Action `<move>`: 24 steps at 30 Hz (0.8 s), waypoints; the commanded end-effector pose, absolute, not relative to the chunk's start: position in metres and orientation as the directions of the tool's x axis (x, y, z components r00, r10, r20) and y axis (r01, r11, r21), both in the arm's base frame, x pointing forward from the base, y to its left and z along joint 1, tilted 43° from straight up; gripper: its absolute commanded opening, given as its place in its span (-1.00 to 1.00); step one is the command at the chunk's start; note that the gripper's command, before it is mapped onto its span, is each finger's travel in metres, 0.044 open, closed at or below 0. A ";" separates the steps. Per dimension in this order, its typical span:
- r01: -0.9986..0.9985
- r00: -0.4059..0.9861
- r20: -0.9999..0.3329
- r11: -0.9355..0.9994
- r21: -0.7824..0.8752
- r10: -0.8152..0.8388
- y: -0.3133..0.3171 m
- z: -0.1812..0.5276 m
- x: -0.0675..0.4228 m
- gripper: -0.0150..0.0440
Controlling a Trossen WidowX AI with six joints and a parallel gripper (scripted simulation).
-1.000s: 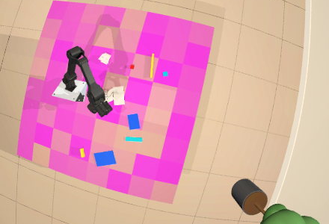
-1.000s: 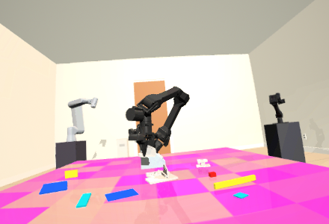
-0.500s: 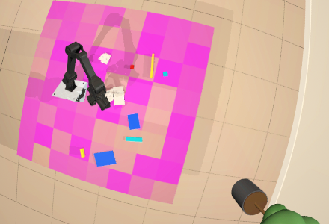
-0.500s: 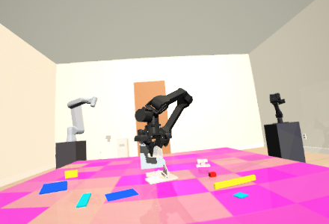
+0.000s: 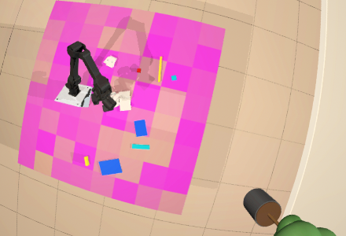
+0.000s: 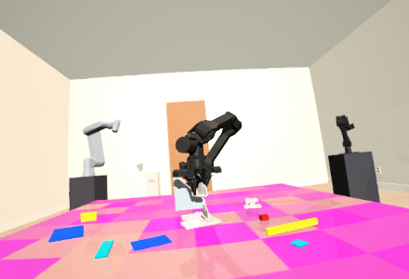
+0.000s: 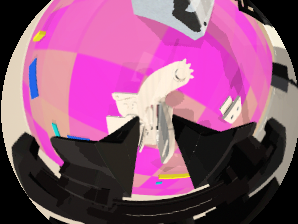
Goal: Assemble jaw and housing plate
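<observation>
In the wrist view, the white toothed jaw is gripped between the fingertips of the gripper, its toothed end projecting toward upper centre. Beyond it, the white base assembly is seen left of centre; contact cannot be determined. The housing plate is noted at right.

Top view: I look steeply down from high above the arm and the whole checkered mat.
Exterior view: I face the arm across the mat from low down, the far wall behind.
Wrist view: I look past close gripper fingers onto the mat.
Shared: all three show me the mat.
</observation>
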State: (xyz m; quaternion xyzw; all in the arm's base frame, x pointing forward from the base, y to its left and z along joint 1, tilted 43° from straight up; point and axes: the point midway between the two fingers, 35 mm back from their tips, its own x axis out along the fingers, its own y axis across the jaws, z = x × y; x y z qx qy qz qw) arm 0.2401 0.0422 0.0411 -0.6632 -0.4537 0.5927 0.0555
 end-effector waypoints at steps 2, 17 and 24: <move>0.522 -0.117 -0.731 -0.584 -0.621 0.672 0.044 0.041 0.238 -0.04; 0.535 -0.117 -0.731 -0.577 -0.617 0.672 0.044 0.041 0.238 -0.04; 0.535 -0.117 -0.731 -0.577 -0.617 0.672 0.044 0.041 0.238 -0.04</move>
